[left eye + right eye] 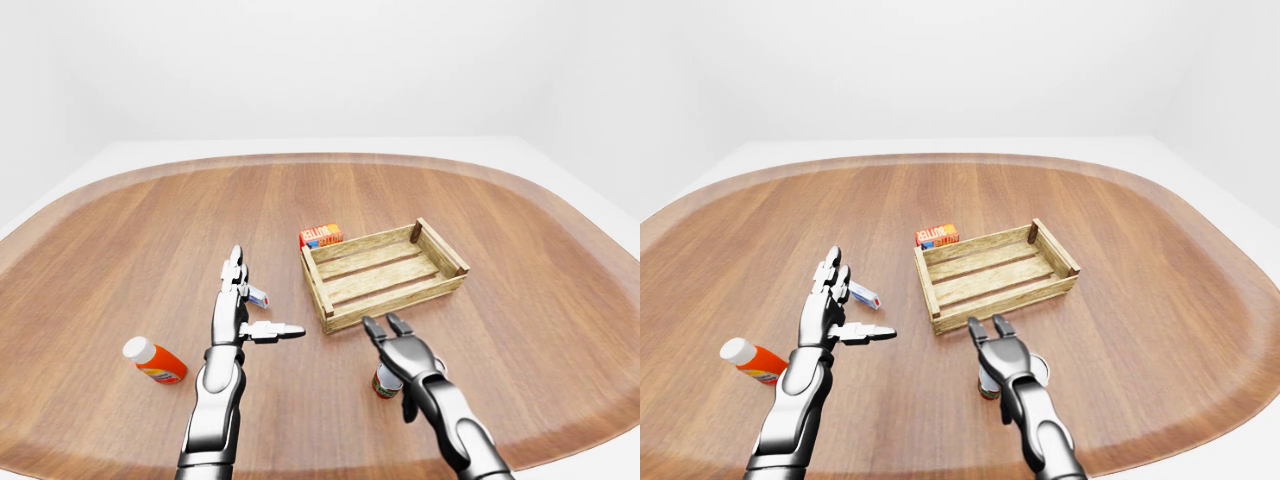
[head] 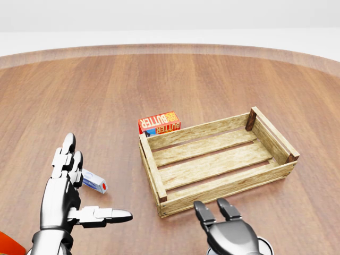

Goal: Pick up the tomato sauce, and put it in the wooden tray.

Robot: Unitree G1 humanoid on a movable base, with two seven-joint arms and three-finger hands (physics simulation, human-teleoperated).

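Observation:
The tomato sauce can (image 1: 384, 383) stands upright on the table, below the wooden tray (image 2: 151, 166) in the left-eye view. My right hand (image 2: 211, 205) hovers directly over the can, fingers spread and pointing at the tray's near wall, thumb hanging beside the can; it is open. In the head view only a sliver of the can's pale rim (image 2: 264, 246) shows past the hand. The slatted tray holds nothing. My left hand (image 1: 854, 310) is held up flat and open at the left, fingers up, thumb pointing right.
A red butter box (image 2: 159, 123) leans against the tray's upper-left corner. A small white and blue tube (image 2: 94, 181) lies beside my left hand. An orange bottle with a white cap (image 1: 155, 362) lies further left. The round table's edge (image 1: 560, 455) runs close below my arms.

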